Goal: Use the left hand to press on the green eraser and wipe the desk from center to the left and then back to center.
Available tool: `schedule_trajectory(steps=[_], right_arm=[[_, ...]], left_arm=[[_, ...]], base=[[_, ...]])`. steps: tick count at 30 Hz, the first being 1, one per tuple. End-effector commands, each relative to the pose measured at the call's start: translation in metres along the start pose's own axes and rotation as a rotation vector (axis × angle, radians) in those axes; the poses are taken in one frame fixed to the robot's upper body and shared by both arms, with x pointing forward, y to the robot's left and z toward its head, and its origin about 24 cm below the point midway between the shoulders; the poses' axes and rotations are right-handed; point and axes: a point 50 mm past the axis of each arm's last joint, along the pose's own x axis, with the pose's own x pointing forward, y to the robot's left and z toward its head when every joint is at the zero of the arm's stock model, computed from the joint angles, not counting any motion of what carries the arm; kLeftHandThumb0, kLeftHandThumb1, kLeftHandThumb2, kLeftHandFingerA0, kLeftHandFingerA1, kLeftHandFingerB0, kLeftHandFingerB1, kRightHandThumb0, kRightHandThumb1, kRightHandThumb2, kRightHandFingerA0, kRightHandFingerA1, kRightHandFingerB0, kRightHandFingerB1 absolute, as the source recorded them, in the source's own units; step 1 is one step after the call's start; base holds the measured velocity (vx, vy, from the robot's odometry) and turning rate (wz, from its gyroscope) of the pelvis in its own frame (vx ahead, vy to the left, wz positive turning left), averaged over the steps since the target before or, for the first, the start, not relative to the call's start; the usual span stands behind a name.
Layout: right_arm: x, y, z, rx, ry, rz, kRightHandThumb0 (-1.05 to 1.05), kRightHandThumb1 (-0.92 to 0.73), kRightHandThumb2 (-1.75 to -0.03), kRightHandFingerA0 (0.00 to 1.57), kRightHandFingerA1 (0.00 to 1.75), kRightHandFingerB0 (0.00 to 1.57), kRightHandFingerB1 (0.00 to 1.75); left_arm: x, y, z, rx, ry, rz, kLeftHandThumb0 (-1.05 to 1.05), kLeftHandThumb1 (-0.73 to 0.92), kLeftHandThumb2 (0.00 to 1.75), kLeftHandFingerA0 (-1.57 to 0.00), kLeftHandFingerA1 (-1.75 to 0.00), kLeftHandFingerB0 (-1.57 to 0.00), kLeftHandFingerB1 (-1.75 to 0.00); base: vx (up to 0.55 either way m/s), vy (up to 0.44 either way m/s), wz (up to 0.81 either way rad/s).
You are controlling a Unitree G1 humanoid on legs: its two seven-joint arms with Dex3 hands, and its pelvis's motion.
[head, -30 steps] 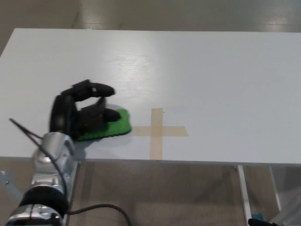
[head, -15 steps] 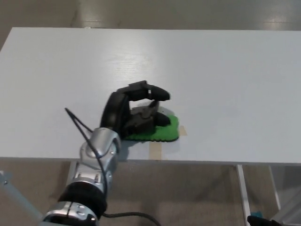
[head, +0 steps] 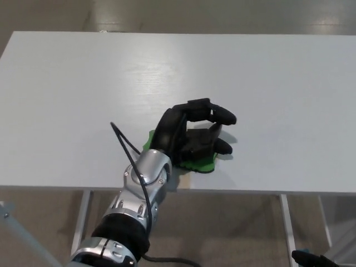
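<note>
1. The left arm rises from below the bench's near edge, left of its middle, and leans up and to the right across that edge. Its silver wrist section sits over the edge itself, with a black cable looping along the wrist's left side.
2. The left hand lies palm down on the bench, a little in from the near edge and close to the middle of the bench's width.
3. The fingers are bent and point to the right. One is arched above the other, and the lower fingertip reaches the bench surface just past the eraser's right end.
4. The hand rests on the green eraser, pressing it flat against the bench rather than wrapping around it. The fingers are neither clenched into a fist nor spread wide.
5. The eraser lies mostly hidden under the hand. A green strip shows along the hand's near side and a smaller patch at its left, by the wrist.
6. A sliver of tan tape shows at the near edge, just below the eraser.
7. Only the fingertips of the right hand are in the picture, at the bottom right corner.
</note>
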Motion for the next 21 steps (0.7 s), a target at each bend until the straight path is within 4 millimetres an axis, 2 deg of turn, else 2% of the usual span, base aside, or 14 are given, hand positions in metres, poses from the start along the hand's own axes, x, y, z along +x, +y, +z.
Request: schedule_trajectory(steps=[1, 3, 4, 7, 8, 9, 10, 11, 12, 17, 19, 20, 21], right_arm=[[0.000, -0.002, -0.002, -0.005, 0.013, -0.007, -0.32, -0.63, -0.59, 0.77, 0.53, 0.73, 0.52], [0.000, -0.002, -0.002, -0.004, 0.011, -0.005, -0.32, -0.63, -0.59, 0.76, 0.53, 0.73, 0.52], [-0.001, -0.002, -0.002, -0.003, 0.014, -0.007, -0.32, -0.63, -0.59, 0.81, 0.57, 0.73, 0.52], [-0.001, -0.002, -0.003, -0.001, 0.019, -0.009, -0.32, -0.63, -0.59, 0.81, 0.57, 0.73, 0.52], [-0.002, -0.002, -0.004, -0.003, 0.021, -0.009, -0.32, -0.63, -0.59, 0.81, 0.56, 0.73, 0.52], [-0.002, -0.003, -0.004, -0.005, 0.025, -0.008, -0.32, -0.63, -0.59, 0.81, 0.56, 0.73, 0.52], [-0.002, -0.003, -0.004, -0.007, 0.025, -0.006, -0.32, -0.63, -0.59, 0.81, 0.57, 0.73, 0.52], [-0.002, -0.004, -0.004, -0.008, 0.024, -0.005, -0.32, -0.63, -0.59, 0.81, 0.57, 0.73, 0.52], [-0.002, -0.004, -0.004, -0.010, 0.023, -0.004, -0.32, -0.63, -0.59, 0.81, 0.57, 0.73, 0.52], [-0.003, -0.005, -0.006, 0.000, 0.026, -0.008, -0.32, -0.63, -0.59, 0.82, 0.59, 0.73, 0.52], [-0.003, -0.006, -0.006, 0.002, 0.028, -0.008, -0.32, -0.63, -0.59, 0.82, 0.59, 0.73, 0.52], [-0.003, -0.006, -0.006, 0.001, 0.031, -0.008, -0.32, -0.63, -0.59, 0.81, 0.58, 0.73, 0.52], [-0.003, -0.007, -0.007, -0.001, 0.035, -0.010, -0.32, -0.63, -0.59, 0.81, 0.56, 0.73, 0.52]], left_arm=[[-0.002, -0.008, -0.003, 0.034, 0.018, -0.033, -0.14, 0.80, 0.76, -1.07, -0.84, -0.87, -1.00], [-0.002, -0.005, -0.004, 0.041, 0.019, -0.031, -0.14, 0.80, 0.76, -1.07, -0.83, -0.88, -0.98], [-0.003, -0.001, -0.003, 0.056, 0.016, -0.027, -0.28, 0.78, 0.66, -0.98, -0.54, -0.74, -0.45], [-0.005, 0.005, -0.002, 0.077, 0.012, -0.021, -0.28, 0.78, 0.66, -0.98, -0.54, -0.74, -0.45], [-0.005, 0.006, 0.001, 0.076, 0.003, -0.038, -0.54, 0.62, 0.59, -0.17, -0.31, -0.20, -0.29], [-0.005, 0.008, 0.004, 0.076, -0.007, -0.059, -0.54, 0.62, 0.59, -0.17, -0.31, -0.20, -0.29], [-0.003, 0.011, 0.015, 0.082, -0.036, -0.100, -0.72, 0.45, 0.77, 0.00, -0.01, -0.11, -0.22], [-0.002, 0.013, 0.022, 0.088, -0.055, -0.128, -0.72, 0.45, 0.77, 0.00, -0.01, -0.11, -0.22], [-0.001, 0.018, 0.037, 0.097, -0.095, -0.162, -0.66, 0.41, 0.80, 0.00, -0.10, 0.00, -0.28], [-0.004, 0.034, 0.100, 0.163, -0.263, -0.242, -0.72, 0.42, 0.84, 0.00, -0.08, 0.00, -0.23], [-0.006, 0.035, 0.105, 0.171, -0.277, -0.249, -0.72, 0.42, 0.84, 0.00, -0.08, 0.00, -0.23], [-0.010, 0.038, 0.119, 0.186, -0.311, -0.266, -0.83, 0.43, 0.77, 0.00, -0.02, -0.02, -0.21], [-0.019, 0.041, 0.135, 0.199, -0.358, -0.289, -0.77, 0.43, 0.86, 0.00, -0.03, 0.00, -0.20]], base=[[0.00, 0.000, 0.00], [0.00, 0.000, 0.00], [0.00, 0.000, 0.00], [0.00, 0.000, 0.00], [0.00, 0.000, 0.00], [0.00, 0.000, 0.00], [0.00, 0.000, 0.00], [0.00, 0.000, 0.00], [0.00, 0.000, 0.00], [0.00, 0.000, 0.00], [0.00, 0.000, 0.00], [0.00, 0.000, 0.00], [0.00, 0.000, 0.00]])
